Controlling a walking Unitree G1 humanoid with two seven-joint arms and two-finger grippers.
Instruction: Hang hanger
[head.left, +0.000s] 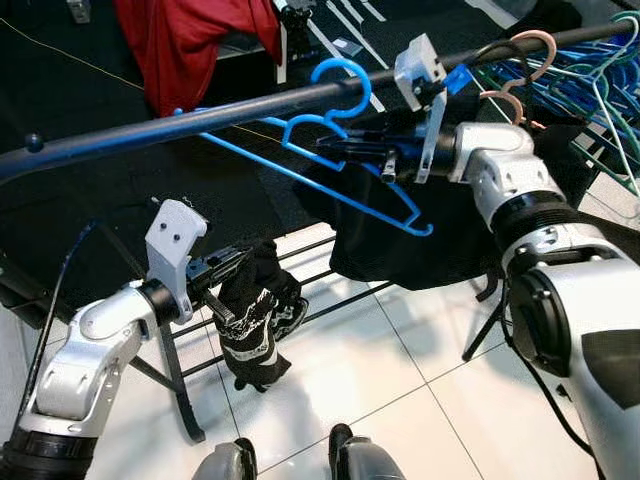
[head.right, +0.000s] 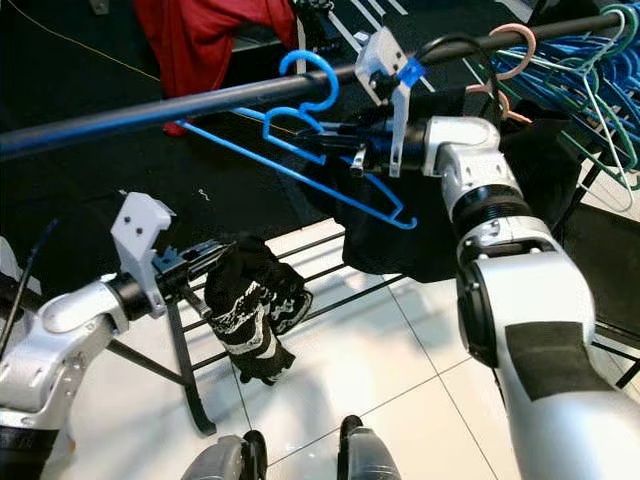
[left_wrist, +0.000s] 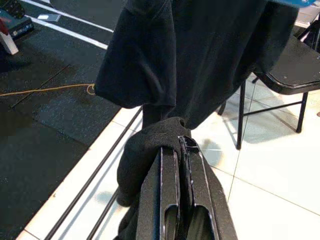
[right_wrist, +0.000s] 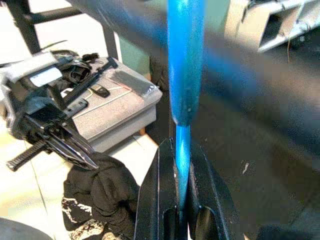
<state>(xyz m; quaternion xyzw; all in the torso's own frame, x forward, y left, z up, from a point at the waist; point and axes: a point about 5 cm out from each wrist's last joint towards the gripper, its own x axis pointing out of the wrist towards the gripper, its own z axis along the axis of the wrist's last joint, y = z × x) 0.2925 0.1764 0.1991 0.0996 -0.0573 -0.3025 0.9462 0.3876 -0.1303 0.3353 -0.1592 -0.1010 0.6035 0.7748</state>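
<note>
Hanger (head.left: 345, 150) hook over rail (head.left: 150, 128), right gripper (head.left: 335, 147) pinching neck to steady it; left gripper (head.left: 232, 283) clamps dark cloth (head.left: 255, 315) clear below.

Rail (head.left: 200, 118): we see both ends cut off by the frame.
Blue hanger (right_wrist: 185, 75): blurred close up.
Black garment (left_wrist: 165, 145): pinched in the left gripper's fingertips (left_wrist: 187, 145).

A laundry or clothes-storage corner of a room; a dark garment rail (head.left: 150, 128) spans it, black clothing (head.left: 420, 240) hanging beneath, spare hangers (head.left: 590, 70) bunched at its end, white tiled floor (head.left: 400, 370) below.
</note>
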